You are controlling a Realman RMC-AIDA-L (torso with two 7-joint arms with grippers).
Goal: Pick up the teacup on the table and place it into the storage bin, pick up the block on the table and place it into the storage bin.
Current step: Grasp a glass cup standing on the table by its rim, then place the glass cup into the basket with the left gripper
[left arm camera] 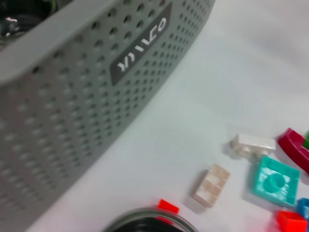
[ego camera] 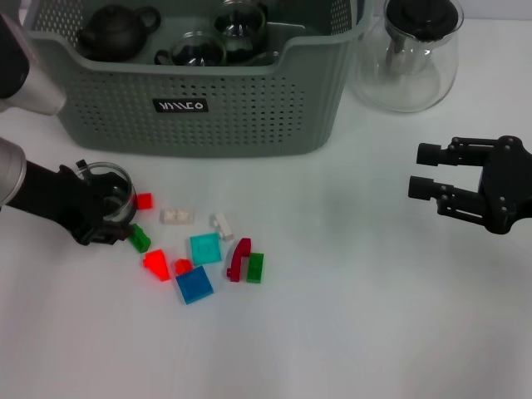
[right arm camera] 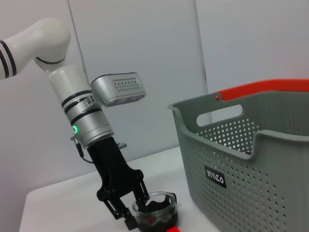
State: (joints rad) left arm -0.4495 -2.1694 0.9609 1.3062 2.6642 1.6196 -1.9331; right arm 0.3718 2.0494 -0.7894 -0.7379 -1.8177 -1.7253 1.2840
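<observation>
A clear glass teacup (ego camera: 116, 179) stands on the white table in front of the storage bin (ego camera: 249, 108), near its left end. My left gripper (ego camera: 104, 212) is part open on the cup's near wall, one finger inside and one outside; the right wrist view shows this grip on the teacup (right arm camera: 161, 215). Blocks lie just right of the cup: a small red one (ego camera: 144, 200), a beige one (ego camera: 176, 216), a teal one (ego camera: 205, 248), a blue one (ego camera: 194, 285) and several others. Far to the right, my right gripper (ego camera: 420, 170) hangs open and holds nothing.
Inside the bin are a black teapot (ego camera: 116, 32) and glass cups (ego camera: 195, 50). A glass pitcher (ego camera: 411, 54) with a black lid stands right of the bin. In the left wrist view the bin's perforated wall (left arm camera: 72, 111) is close by.
</observation>
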